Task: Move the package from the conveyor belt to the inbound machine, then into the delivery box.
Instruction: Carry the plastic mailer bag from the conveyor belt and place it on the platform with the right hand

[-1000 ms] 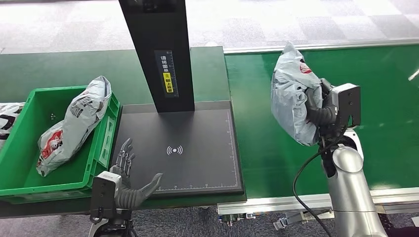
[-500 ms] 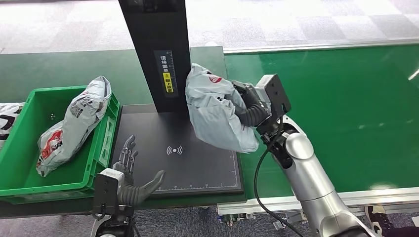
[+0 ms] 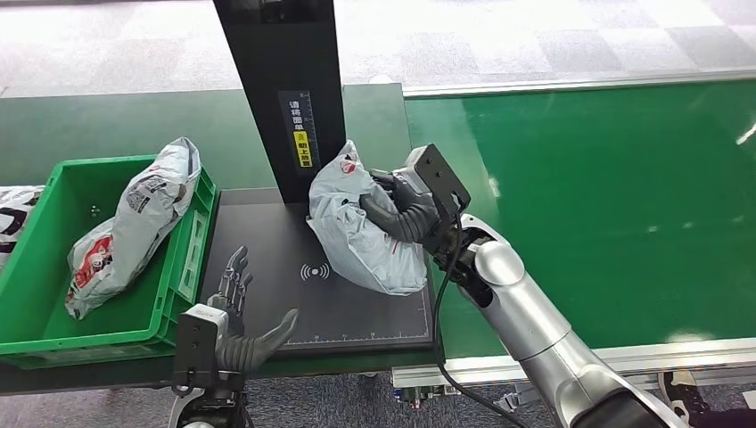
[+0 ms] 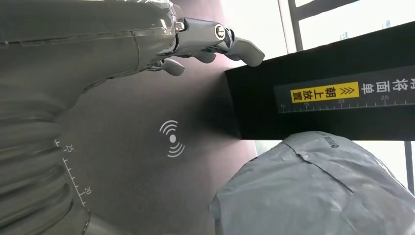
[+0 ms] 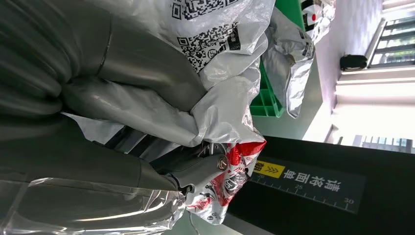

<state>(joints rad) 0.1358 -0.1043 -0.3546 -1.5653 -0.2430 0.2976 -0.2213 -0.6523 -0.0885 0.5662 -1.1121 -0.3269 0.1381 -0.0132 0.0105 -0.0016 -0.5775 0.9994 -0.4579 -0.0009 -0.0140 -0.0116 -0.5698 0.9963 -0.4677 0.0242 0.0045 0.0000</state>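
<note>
My right hand (image 3: 398, 207) grips a grey plastic package (image 3: 360, 234) with a red-and-white print. The package sits low over the black scan plate (image 3: 267, 241) of the inbound machine, beside the black post (image 3: 283, 94); whether it touches the plate I cannot tell. In the right wrist view my fingers (image 5: 132, 66) dig into the crumpled package (image 5: 225, 105). My left hand (image 3: 234, 312) hovers open at the plate's near left corner, fingers spread. The left wrist view has that hand (image 4: 98, 49) beside the plate's wifi mark (image 4: 172, 139), with the package (image 4: 313, 188) beyond.
A green delivery box (image 3: 27, 303) stands left of the plate with another grey package (image 3: 134, 223) leaning inside it. The green conveyor belt (image 3: 615, 187) stretches to the right. A yellow label (image 3: 302, 147) is on the post.
My right arm has carried the package from above the belt leftward and down onto the scan plate area. The left hand has barely shifted.
</note>
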